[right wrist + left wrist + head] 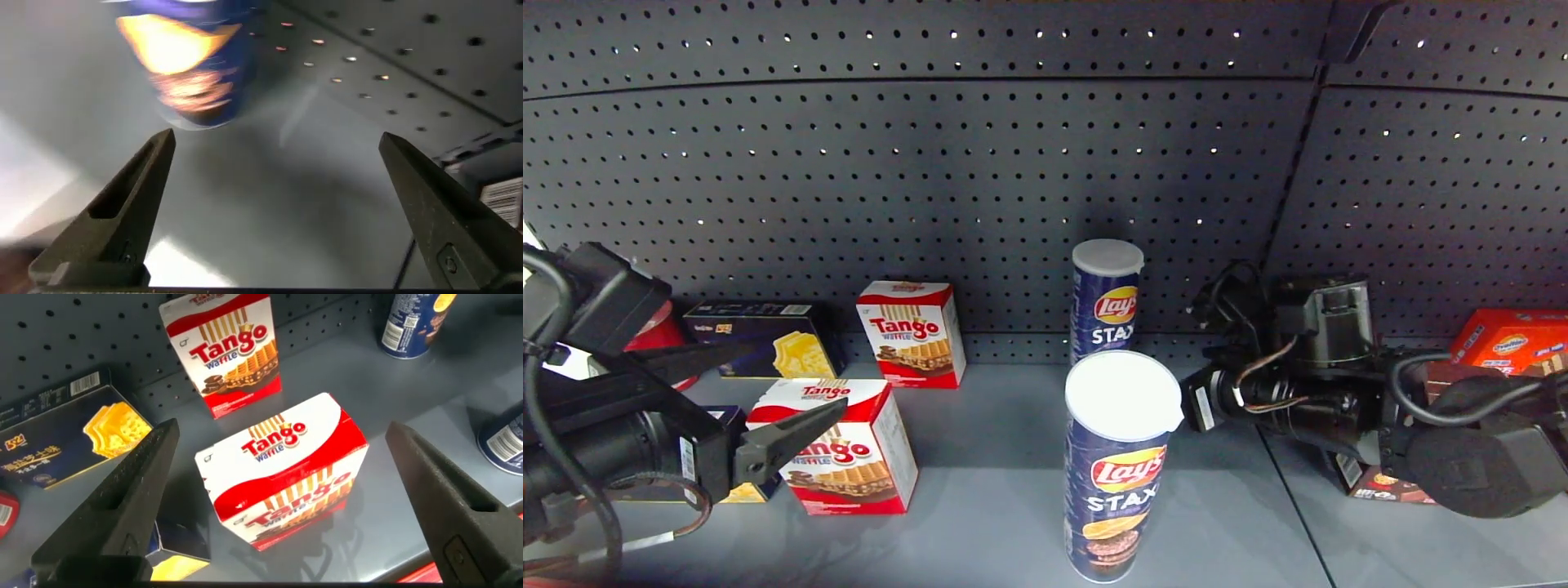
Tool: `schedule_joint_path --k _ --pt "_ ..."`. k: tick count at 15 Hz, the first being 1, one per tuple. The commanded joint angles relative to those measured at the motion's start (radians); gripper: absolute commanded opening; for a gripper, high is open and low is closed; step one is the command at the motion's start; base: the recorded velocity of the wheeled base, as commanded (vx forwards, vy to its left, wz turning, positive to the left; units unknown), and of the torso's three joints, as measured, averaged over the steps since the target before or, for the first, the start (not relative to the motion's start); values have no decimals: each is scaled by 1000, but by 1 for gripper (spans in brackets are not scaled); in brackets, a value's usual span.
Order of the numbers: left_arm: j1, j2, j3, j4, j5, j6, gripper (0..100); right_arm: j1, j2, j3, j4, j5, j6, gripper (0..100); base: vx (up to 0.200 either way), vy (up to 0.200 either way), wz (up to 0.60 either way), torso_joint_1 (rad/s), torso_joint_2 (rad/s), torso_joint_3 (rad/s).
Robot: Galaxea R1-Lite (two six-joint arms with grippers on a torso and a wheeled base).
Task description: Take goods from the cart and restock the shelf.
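Two blue chip cans stand on the grey shelf [980, 498]: one at the front [1117, 469], one behind it by the pegboard [1106, 298]. To their left are two red-and-white wafer boxes, a front one [854, 453] and a back one [913, 333]. My left gripper [756, 396] hangs open just left of the front wafer box [282, 469], which lies between its spread fingers [135, 498] without touching them. My right gripper [278, 212] is open and holds nothing, low over the shelf floor with a blurred blue can [184, 57] ahead of it.
A dark cracker box [764, 339] lies at the back left, with a second one [739, 490] under my left gripper. An orange box [1511, 343] and a brown packet [1388, 486] sit in the right bay. The pegboard [980, 180] closes the back.
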Motion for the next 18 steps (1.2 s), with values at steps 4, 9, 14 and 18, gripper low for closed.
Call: schedule_joint_path --k 4,9,14,18 --pt "1 -3 0 -1 0 0 100 -40 87 -92 -1 -1 0 100 0 0 0 0 0 0" --pt "1 -3 1 -1 0 0 100 -58 141 -150 -18 -7 -2 100 0 0 0 0 0 0" --pt "7 -3 -2 -1 -3 0 100 -66 177 -210 -19 -29 -2 100 0 0 0 0 0 0" --pt "7 -3 -9 -1 -3 0 100 -55 191 -223 -19 -27 -2 100 0 0 0 0 0 0"
